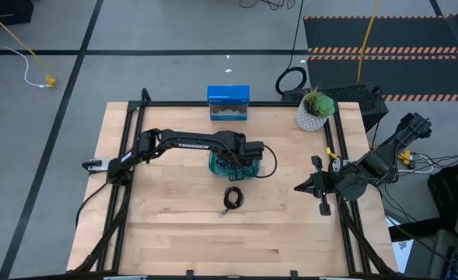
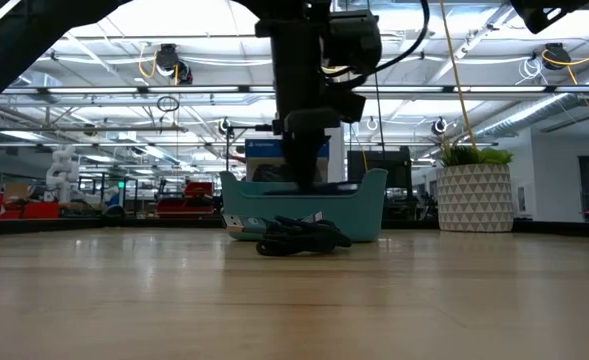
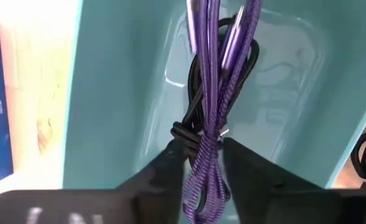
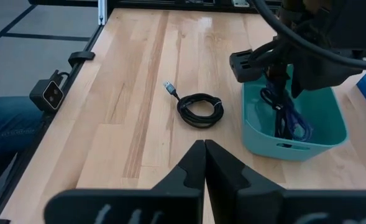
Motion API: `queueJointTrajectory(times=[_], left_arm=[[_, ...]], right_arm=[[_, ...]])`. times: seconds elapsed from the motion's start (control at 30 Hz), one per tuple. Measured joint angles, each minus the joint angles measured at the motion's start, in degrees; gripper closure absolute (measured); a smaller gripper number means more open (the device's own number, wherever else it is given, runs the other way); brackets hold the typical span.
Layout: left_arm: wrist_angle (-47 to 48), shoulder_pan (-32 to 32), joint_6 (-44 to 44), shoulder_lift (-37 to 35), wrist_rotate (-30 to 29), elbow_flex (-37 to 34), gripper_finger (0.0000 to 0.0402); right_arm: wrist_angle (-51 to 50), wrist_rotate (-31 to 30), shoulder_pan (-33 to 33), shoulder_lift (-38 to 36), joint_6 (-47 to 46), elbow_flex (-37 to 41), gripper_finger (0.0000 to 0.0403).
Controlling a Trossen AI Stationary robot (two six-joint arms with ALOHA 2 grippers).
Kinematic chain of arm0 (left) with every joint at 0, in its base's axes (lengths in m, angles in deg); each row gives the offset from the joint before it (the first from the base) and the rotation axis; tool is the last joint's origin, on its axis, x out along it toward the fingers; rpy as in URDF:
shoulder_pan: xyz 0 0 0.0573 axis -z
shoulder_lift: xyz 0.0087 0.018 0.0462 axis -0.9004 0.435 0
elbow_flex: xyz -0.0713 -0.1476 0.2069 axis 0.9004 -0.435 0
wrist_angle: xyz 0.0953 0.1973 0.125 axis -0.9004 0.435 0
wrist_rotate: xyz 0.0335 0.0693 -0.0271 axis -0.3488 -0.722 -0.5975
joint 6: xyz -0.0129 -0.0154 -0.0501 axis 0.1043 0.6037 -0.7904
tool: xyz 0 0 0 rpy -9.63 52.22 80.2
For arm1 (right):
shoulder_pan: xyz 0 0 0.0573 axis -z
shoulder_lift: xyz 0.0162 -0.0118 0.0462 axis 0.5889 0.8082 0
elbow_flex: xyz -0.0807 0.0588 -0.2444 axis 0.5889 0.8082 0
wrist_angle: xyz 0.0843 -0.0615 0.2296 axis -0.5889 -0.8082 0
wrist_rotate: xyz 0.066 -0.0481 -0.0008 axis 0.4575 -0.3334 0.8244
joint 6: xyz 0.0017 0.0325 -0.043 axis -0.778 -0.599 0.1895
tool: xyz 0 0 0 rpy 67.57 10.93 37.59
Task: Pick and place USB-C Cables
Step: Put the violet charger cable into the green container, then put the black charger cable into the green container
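Note:
My left gripper (image 1: pixel 230 162) (image 3: pixel 201 146) reaches down into the teal bin (image 1: pixel 213 165) (image 4: pixel 322 134) and is opening around the blue-purple USB-C cable (image 3: pixel 217 93). A thin black elongated cable (image 3: pixel 192 112) runs alongside the purple one inside the bin. The coiled black cable (image 1: pixel 232 198) (image 4: pixel 199 111) lies flat on the table just on the near side of the bin, with its plug sticking out. My right gripper (image 1: pixel 298 187) (image 4: pixel 204 146) is shut and waits at the table's right side, well away from the cables. My left gripper is releasing the blue-purple cable bundle (image 3: pixel 202 155) between its two fingers, coming from above and pointing down into the bin. The bundle runs along the fingers and hangs below them, its lower loops (image 4: pixel 291 124) down in the bin. Whether the black cable is also being released, I cannot tell.
A blue box (image 1: pixel 229 103) stands at the far edge behind the bin. A potted plant (image 1: pixel 316 110) sits at the far right corner. A large black cable ring (image 1: pixel 292 80) lies on the floor beyond the table. Bare wood extends to the near and left sides.

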Motion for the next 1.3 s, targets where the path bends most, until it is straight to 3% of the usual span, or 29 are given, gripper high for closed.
queueJointTrajectory(times=[0.17,0.3,0.63,0.93,1.13,1.3], left_arm=[[1.54,0.06,-0.03,-0.56,0.01,0.00,0.0224],[2.09,0.87,-0.23,-2.72,-0.06,0.02,0.0210],[2.32,6.32,0.65,-10.01,1.05,0.07,0.0263],[3.57,12.74,-1.62,-18.81,-0.37,0.07,0.0295],[7.28,15.89,-4.18,-22.30,-4.75,0.07,0.0304],[11.13,17.34,-6.12,-24.43,-9.64,0.04,0.0305]], right_arm=[[-0.02,-1.46,0.00,0.00,-0.01,0.00,0.0403],[0.04,-4.19,0.00,0.10,-0.02,0.00,0.0403],[5.12,-5.67,0.15,2.14,-8.09,0.92,0.0403],[14.43,-3.54,0.69,3.32,0.72,0.30,0.0403],[13.37,1.46,3.03,5.05,8.60,-5.22,0.0403],[3.97,3.82,5.24,8.81,9.47,-15.45,0.0403]])
